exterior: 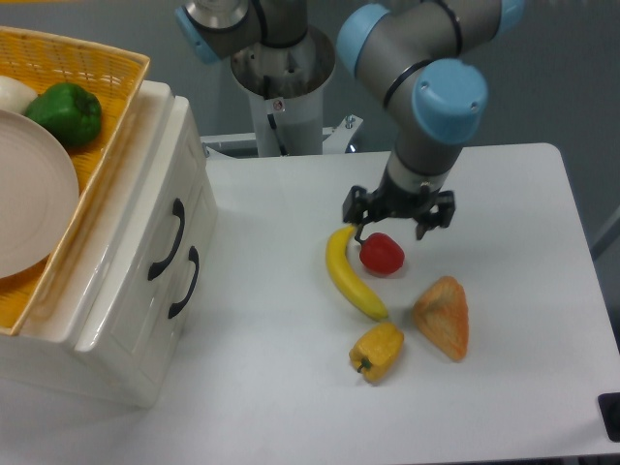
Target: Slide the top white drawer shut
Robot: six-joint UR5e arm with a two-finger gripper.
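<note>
**Gripper above the fruit, well apart from the top white drawer**

Across most of the view: white table (291,387), rounded corner at far right. At its left edge: small cream cabinet (92,339), turned so both fronts face right toward the table's middle. On the cabinet's top: yellow woven basket (107,136) holding a pale plate (29,194) and a green pepper (64,113), plus a white rounded item at the basket's far left, too cropped to name.

Upper of the two fronts: top white drawer (189,208), curved black handle on it; sticking out only slightly, if at all, hard to tell from this angle. Just below: lower drawer (145,325) with its own black handle.

Over the table's middle: grey arm (426,58) with blue joint caps, reaching down from the far edge. At its end: gripper (398,215), fingers spread, nothing between them, hanging high above the table.

Near the middle, between gripper and front edge: banana (349,276) just left of the red pepper; toasted bread wedge (443,317) to the right; yellow pepper (377,352) nearest the front edge. Open tabletop between banana and cabinet.
</note>
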